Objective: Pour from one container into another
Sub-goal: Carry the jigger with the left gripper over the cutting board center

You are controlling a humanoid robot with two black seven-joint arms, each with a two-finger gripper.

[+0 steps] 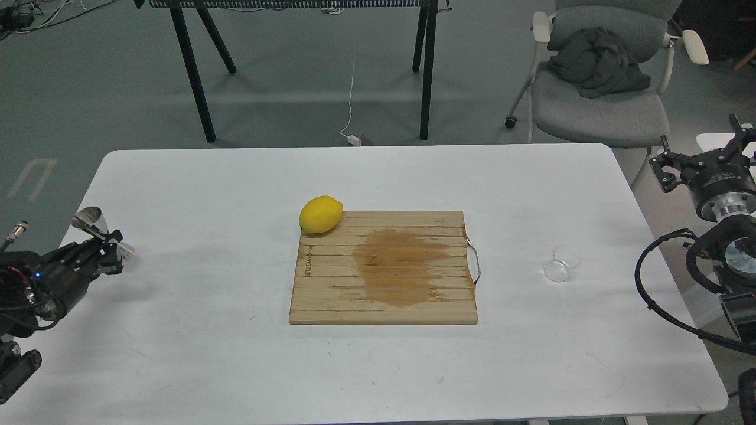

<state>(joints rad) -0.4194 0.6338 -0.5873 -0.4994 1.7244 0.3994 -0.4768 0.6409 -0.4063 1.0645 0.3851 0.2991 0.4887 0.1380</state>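
My left gripper (108, 243) is at the table's left edge, shut on the narrow waist of the shiny steel jigger (90, 219). The jigger is tilted, with one cone pointing up-left and the other down-right. The small clear cup (562, 264) rests on the white table (207, 177), right of the cutting board and far from the jigger. My right gripper (700, 149) hovers beyond the table's right edge, above and to the right of the cup. Its fingers are spread open and hold nothing.
A wooden cutting board (384, 268) with a wet brown stain and a metal handle lies mid-table. A yellow lemon (321, 213) rests at its far left corner. A grey chair (596, 88) with a dark cloth stands behind the table on the right.
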